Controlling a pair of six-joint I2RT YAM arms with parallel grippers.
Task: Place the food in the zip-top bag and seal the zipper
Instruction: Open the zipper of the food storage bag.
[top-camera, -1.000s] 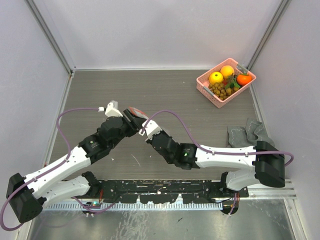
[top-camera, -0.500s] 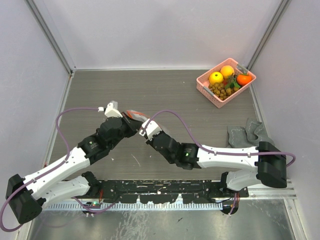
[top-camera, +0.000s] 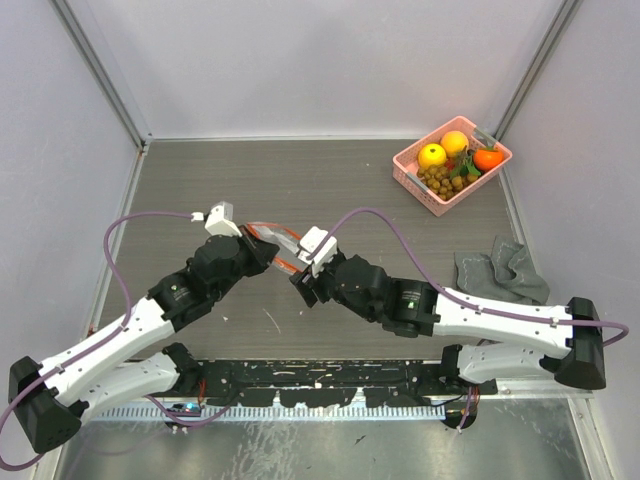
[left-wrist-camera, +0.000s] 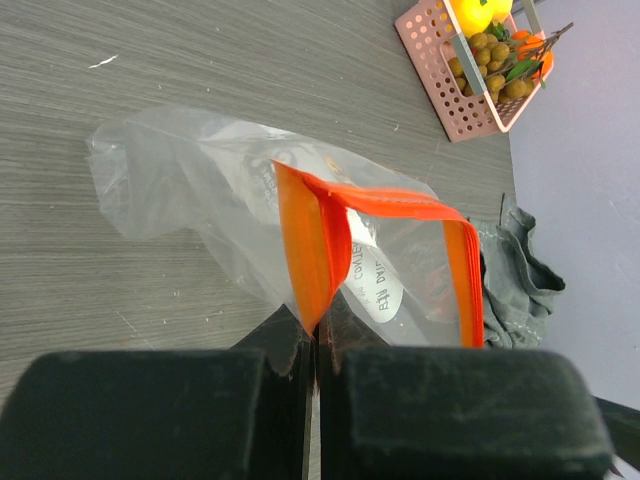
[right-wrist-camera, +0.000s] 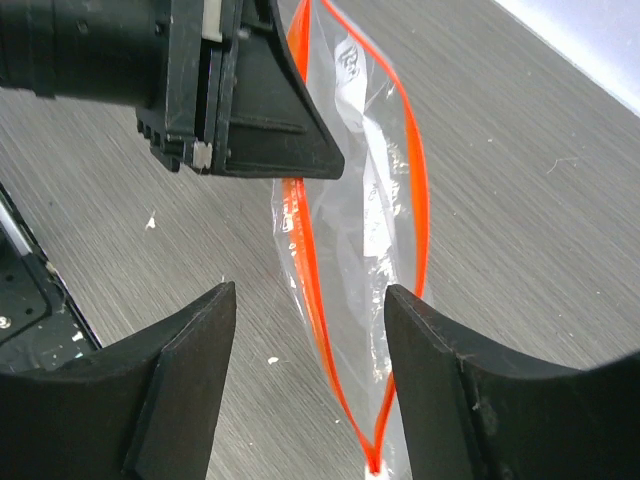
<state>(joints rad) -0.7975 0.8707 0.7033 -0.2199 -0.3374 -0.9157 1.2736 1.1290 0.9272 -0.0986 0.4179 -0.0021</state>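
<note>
The left gripper (left-wrist-camera: 315, 322) had its fingers pressed tight together, pinching 1 side of the zipper (left-wrist-camera: 385, 203) on the clear bag (left-wrist-camera: 180, 180). That held the top edge up while the rest of the bag sagged down to the table (top-camera: 300, 180), roughly mid-table btw the 2 arms. The bag mouth was open, and the orange strip made a long loop in the right wrist view.

The right gripper (right-wrist-camera: 305, 295) had its fingers spread wide, w/ the open mouth lying between them in that view. Couldn't tell if either finger touched the plastic.

Nothing was in the bag except a white label. The yellow fruit (top-camera: 432, 155), 2 orange fruits (top-camera: 455, 142) and the brown balls (top-camera: 446, 180) all sat in the pink basket (top-camera: 405, 166) at the far right corner, well apart from the bag. A grey cloth (top-camera: 495, 268) lay crumpled near the right edge.
</note>
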